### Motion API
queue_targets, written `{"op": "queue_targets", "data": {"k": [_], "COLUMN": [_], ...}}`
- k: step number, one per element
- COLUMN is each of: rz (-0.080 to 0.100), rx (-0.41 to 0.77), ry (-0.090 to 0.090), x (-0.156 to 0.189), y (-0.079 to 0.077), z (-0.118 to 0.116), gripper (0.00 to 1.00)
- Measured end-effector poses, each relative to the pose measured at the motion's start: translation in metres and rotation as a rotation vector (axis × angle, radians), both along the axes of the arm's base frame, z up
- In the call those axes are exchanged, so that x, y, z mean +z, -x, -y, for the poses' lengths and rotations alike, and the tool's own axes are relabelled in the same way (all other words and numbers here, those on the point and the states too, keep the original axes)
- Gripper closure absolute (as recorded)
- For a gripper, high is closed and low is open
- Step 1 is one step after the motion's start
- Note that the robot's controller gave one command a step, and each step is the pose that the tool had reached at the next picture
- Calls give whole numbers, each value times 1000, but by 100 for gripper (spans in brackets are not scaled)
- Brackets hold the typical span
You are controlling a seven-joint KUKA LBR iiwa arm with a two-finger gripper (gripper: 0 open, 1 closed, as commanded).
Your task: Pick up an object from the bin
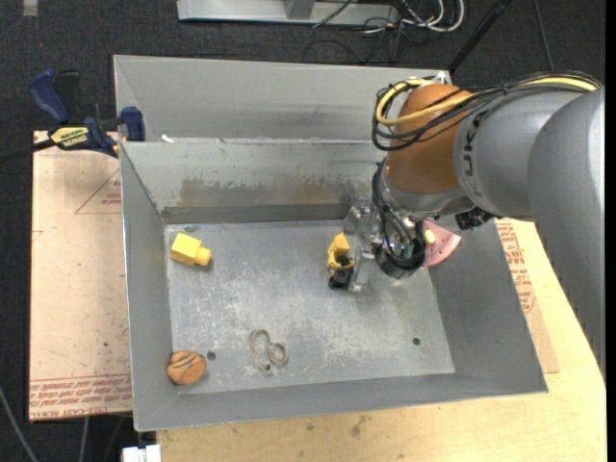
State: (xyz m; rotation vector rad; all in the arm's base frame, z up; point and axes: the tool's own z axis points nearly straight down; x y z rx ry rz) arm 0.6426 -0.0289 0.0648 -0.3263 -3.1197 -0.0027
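In the middle of the bin (289,301), slightly towards the far wall, a small yellow-and-black toy (339,256) lies on the bare floor; the gripper (364,258) is low over the floor at the toy's right side, touching it or just beside it; the view does not settle which. The toy therefore lies to the view's left of the gripper, at the same depth in the bin; its long axis runs roughly from the far wall towards the near rim, yellow part at the far end and dark part at the near end. Whether the gripper is open or closed cannot be told; the toy cannot be confirmed as gripped.

The arm (539,162) enters from the view's right; its grey link crosses the bin's right rim; the wrist under the orange cover (423,147) points steeply downward. A pink piece (445,246) lies just right of the wrist, partly covered by it. Well apart to the left lie a yellow block (190,250), a brown ball (187,367) and a thin wire loop (269,348). In judgement, the coming move requires a small shift leftward to centre on the toy.
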Motion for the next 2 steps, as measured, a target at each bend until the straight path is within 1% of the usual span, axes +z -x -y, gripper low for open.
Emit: {"op": "queue_targets", "data": {"k": [1,2], "rz": [8,8], "rx": [-24,-25], "ry": [0,0], "x": [6,6], "y": [26,26], "z": [-30,-30], "gripper": [100,100]}}
